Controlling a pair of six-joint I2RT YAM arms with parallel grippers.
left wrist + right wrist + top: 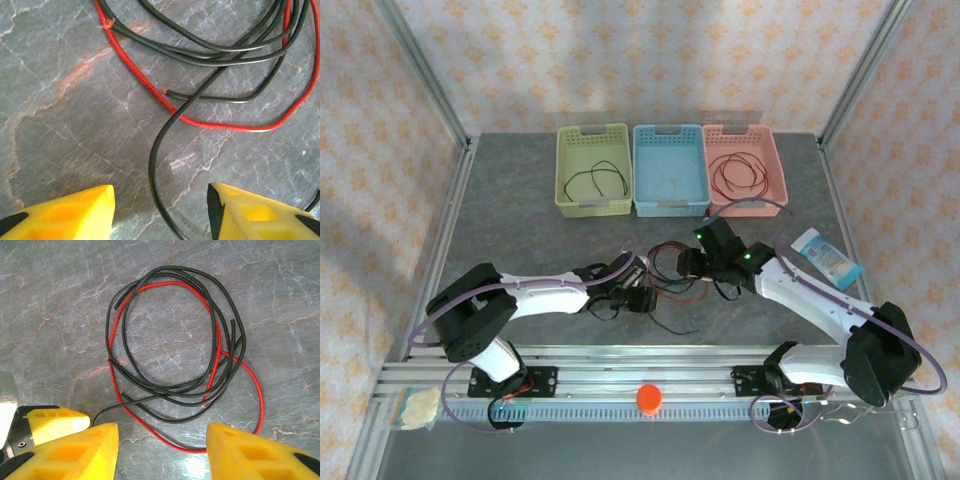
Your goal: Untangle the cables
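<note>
- The tangle of cables (670,272) lies about mid-table on the grey, stone-patterned table (520,220), right between the two arms
- The left gripper (160,212) hangs low over the tabletop with its yellow fingers (65,212) spread well apart
- One black cable (151,165) runs along the table through the gap between those fingers, and as far as I can see neither finger presses on it
- Just beyond that claw a red cable (144,79) slants across the surface, crossing a bundle of black strands; a cut black end lies right beside it
- The right gripper (162,450) is spread wide too, with nothing pinched between its tips
- In front of it sits a loose coil (172,390), several black loops with a red loop woven through them, lying flat on the table; a bend of the red strand lies close to one fingertip
- Along the far edge three baskets stand side by side: a yellow-green basket (592,131) holding a black wire (598,180), a blue basket (670,131) and a pink basket (740,130) holding a red wire (740,175)
- A small packet (825,258) lies near the right arm, and an orange-red round cap (649,398) sits on the rail at the near edge
</note>
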